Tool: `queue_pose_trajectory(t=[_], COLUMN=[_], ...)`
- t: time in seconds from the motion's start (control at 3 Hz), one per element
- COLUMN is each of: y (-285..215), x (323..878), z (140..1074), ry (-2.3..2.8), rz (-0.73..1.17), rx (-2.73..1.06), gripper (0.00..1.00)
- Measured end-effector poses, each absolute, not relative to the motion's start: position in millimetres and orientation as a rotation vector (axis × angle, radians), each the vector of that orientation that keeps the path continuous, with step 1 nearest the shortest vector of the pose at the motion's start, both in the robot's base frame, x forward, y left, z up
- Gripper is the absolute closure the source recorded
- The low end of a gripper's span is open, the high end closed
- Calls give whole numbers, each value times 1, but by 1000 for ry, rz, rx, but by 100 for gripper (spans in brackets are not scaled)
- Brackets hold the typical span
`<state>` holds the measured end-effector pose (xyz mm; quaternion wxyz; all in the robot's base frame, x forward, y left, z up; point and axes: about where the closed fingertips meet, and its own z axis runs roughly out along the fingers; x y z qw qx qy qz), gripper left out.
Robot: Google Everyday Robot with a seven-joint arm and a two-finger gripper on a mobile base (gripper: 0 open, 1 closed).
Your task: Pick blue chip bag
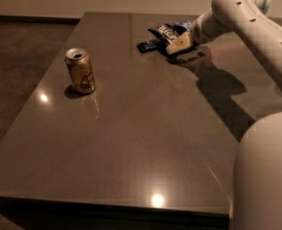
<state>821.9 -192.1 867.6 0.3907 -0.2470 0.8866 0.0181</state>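
The blue chip bag (164, 34) lies wrinkled at the far side of the dark table (141, 128), right of centre, with white lettering on its dark-blue foil. My gripper (179, 42) comes in from the right on the white arm and sits at the bag's right end, touching or overlapping it. A tan fingertip (175, 44) shows against the bag's near edge. The arm's shadow falls on the table to the right of the bag.
A gold drink can (80, 71) stands upright on the left part of the table, well apart from the bag. My white arm (256, 28) spans the right side, and its lower segment (263, 176) fills the near right corner. Dark floor lies to the left.
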Motion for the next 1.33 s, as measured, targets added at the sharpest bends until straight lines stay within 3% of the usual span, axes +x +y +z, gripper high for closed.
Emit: queue_pose_trajectory(t=[0.33,0.67,1.33], y=[-184,-178,-180], x=[826,827,827], z=[861,859,864], ry=[2255,2255,2252], rz=[57,60,74], rx=[-657,-676,-621], gripper=[0,15,61])
